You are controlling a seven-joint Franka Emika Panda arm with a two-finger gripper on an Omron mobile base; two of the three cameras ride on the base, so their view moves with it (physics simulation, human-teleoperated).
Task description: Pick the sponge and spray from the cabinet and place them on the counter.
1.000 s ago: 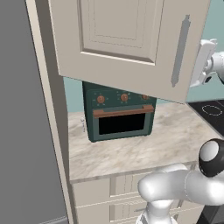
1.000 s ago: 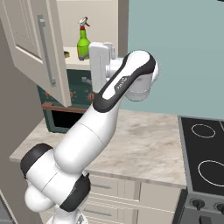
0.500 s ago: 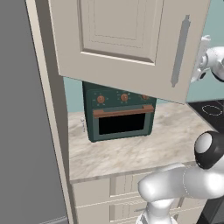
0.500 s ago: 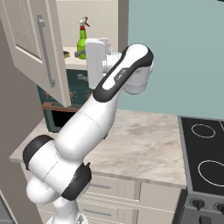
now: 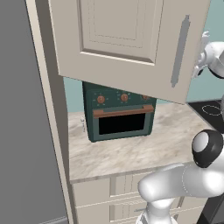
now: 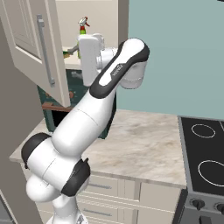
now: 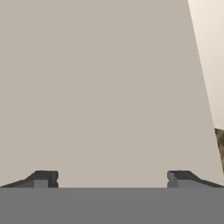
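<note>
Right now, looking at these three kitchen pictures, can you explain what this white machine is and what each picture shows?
It is a white robot arm on a rolling base. Two pictures come from cameras on that base, behind the arm to either side. The third looks along its gripper, whose jaws stand open and empty, facing a plain beige surface. The cabinet door hangs open; inside, the spray stands on a shelf. A dark green oven sits on the marbled counter, next to a black cooktop.
</note>
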